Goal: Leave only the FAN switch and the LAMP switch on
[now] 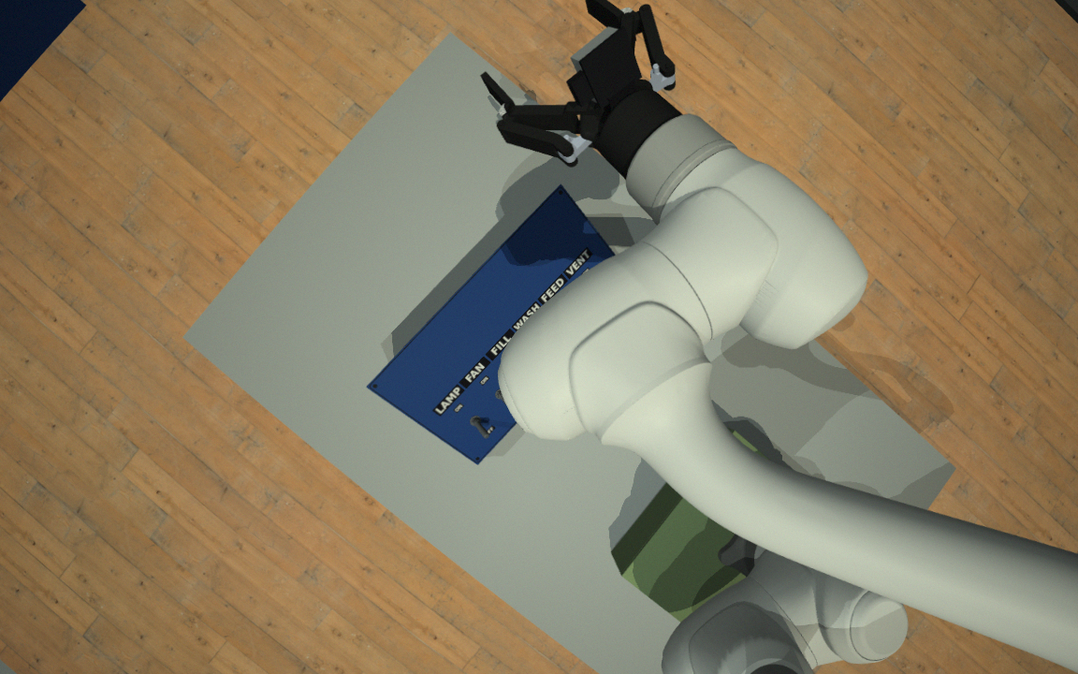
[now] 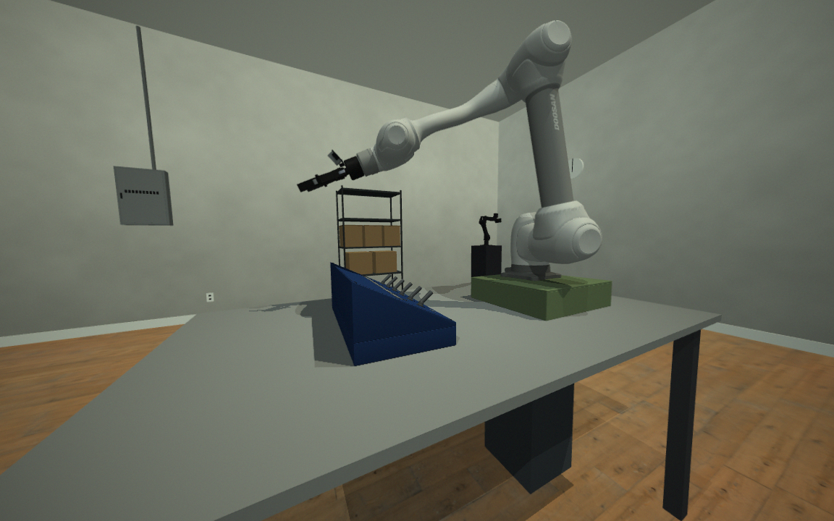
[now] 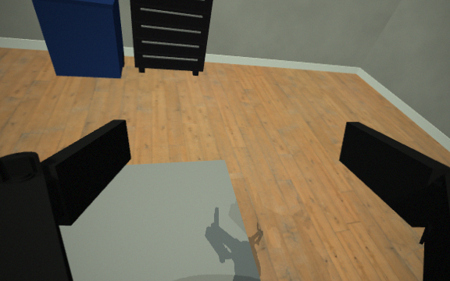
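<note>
The blue sloped console (image 1: 458, 335) (image 2: 394, 323) stands on the table, with labels LAMP, FAN, FILL, WASH, FEED and VENT. The LAMP switch (image 1: 481, 425) shows near the console's lower corner in the top view. The FAN switch (image 1: 500, 393) is mostly hidden by the arm, and the other levers are hidden there. In the exterior view several grey levers stick up from the slope; their on or off positions are unclear. My gripper (image 1: 539, 39) (image 2: 303, 186) (image 3: 236, 140) is open and empty, high above the table's edge and beyond the console's VENT end.
The arm (image 1: 610, 360) (image 2: 459, 119) passes above the console. The green base block (image 1: 664, 536) (image 2: 510, 299) stands on the grey table (image 1: 299, 310) (image 2: 213, 401) (image 3: 151, 203). A blue cabinet (image 3: 88, 43) and a black drawer unit (image 3: 170, 51) stand on the floor by the wall.
</note>
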### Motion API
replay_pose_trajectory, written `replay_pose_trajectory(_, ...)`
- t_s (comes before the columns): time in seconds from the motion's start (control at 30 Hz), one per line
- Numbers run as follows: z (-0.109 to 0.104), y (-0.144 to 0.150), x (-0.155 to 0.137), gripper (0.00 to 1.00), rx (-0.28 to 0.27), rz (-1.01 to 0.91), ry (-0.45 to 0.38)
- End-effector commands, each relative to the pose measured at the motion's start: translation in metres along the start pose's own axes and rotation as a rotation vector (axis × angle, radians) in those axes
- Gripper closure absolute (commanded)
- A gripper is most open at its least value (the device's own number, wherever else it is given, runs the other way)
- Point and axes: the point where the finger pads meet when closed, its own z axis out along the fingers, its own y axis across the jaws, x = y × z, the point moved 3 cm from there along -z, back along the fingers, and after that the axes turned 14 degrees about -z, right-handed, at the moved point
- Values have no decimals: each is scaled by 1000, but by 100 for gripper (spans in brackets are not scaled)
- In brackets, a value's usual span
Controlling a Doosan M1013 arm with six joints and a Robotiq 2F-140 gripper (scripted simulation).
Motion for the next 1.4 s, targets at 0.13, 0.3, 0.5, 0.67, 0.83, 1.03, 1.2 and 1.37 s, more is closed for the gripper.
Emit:
replay_pose_trajectory(0.13,-17,9,14,0,8,1,4)
replay_pose_trajectory(0.3,-23,12,18,0,8,1,4)
replay_pose_trajectory(0.5,-25,13,20,0,8,1,4)
replay_pose_trajectory(0.67,-25,13,20,0,8,1,4)
replay_pose_trajectory(0.83,-29,-9,17,0,30,11,-14)
replay_pose_trajectory(1.03,-42,-72,7,0,92,36,-70)
replay_pose_trajectory(1.2,-56,-119,-2,0,136,51,-114)
replay_pose_trajectory(1.37,-69,-157,-11,0,172,61,-153)
